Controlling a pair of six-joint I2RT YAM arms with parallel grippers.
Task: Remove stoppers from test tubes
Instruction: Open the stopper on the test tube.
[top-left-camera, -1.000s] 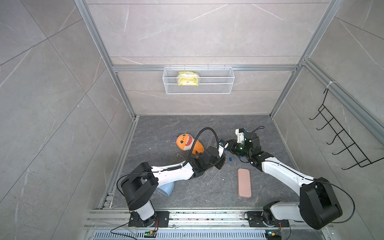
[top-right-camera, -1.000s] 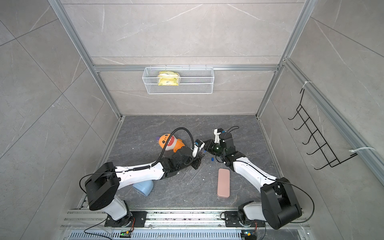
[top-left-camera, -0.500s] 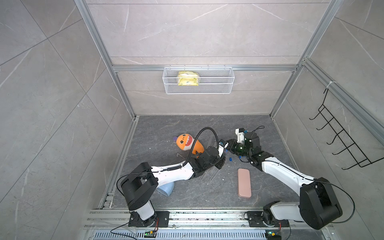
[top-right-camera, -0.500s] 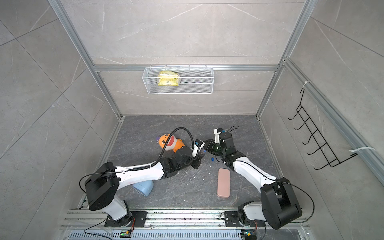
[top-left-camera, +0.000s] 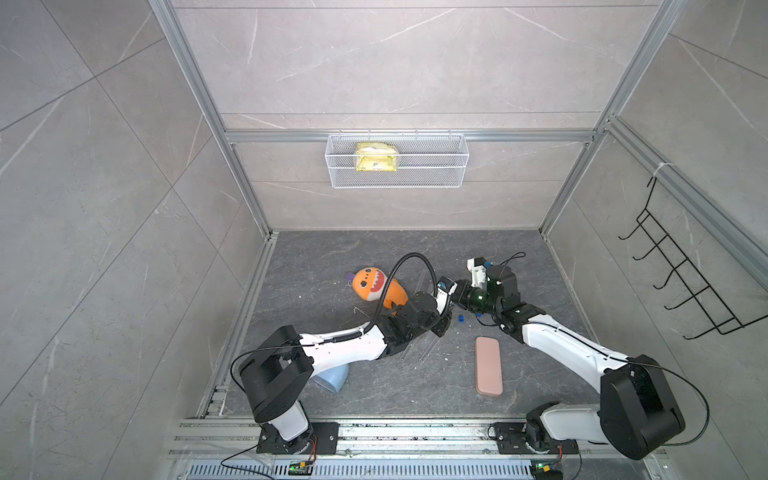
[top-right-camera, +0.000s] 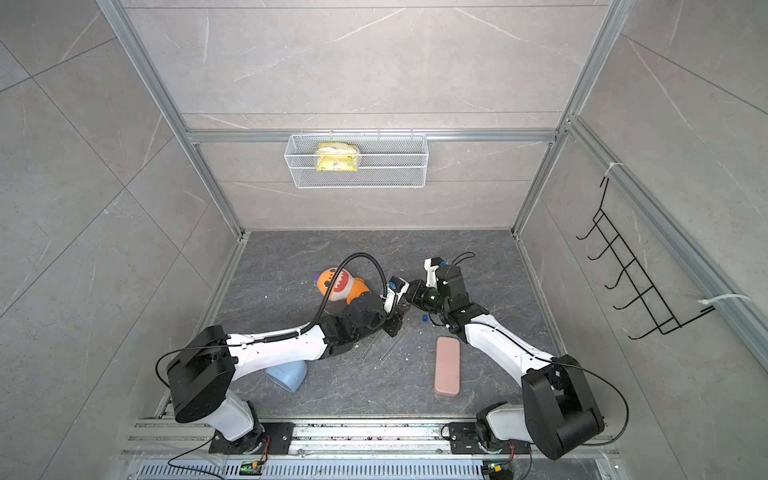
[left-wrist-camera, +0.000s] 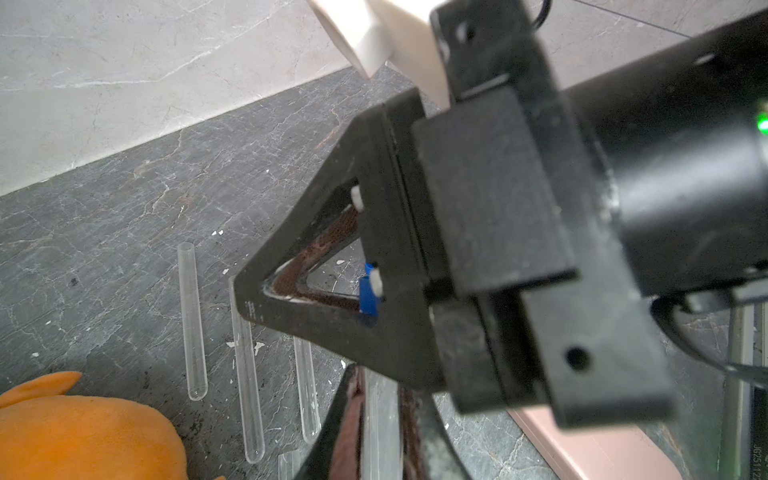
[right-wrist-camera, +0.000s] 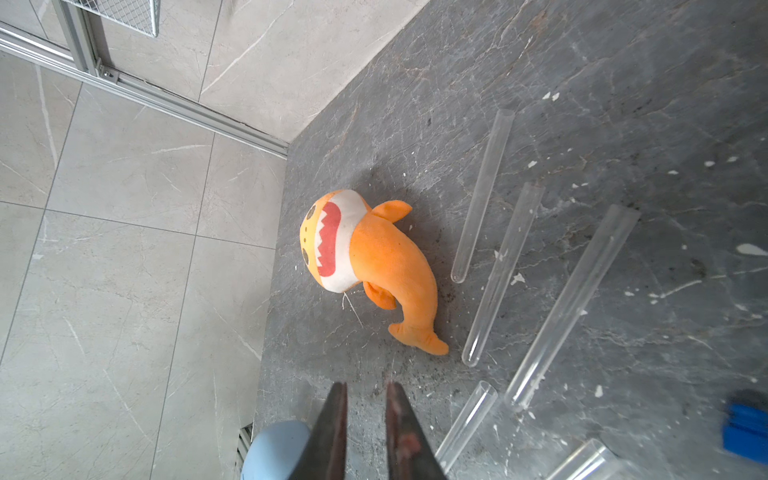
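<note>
Just beside the orange shark plush (right-wrist-camera: 374, 257), our left gripper (left-wrist-camera: 380, 386) was clamped on a clear test tube (left-wrist-camera: 380, 440). The right gripper (right-wrist-camera: 365, 388) stood narrowly parted and empty. A blue stopper (left-wrist-camera: 368, 297) showed behind its finger. We judged a square pinch and a straight axial pull best, with the tube held still.
</note>
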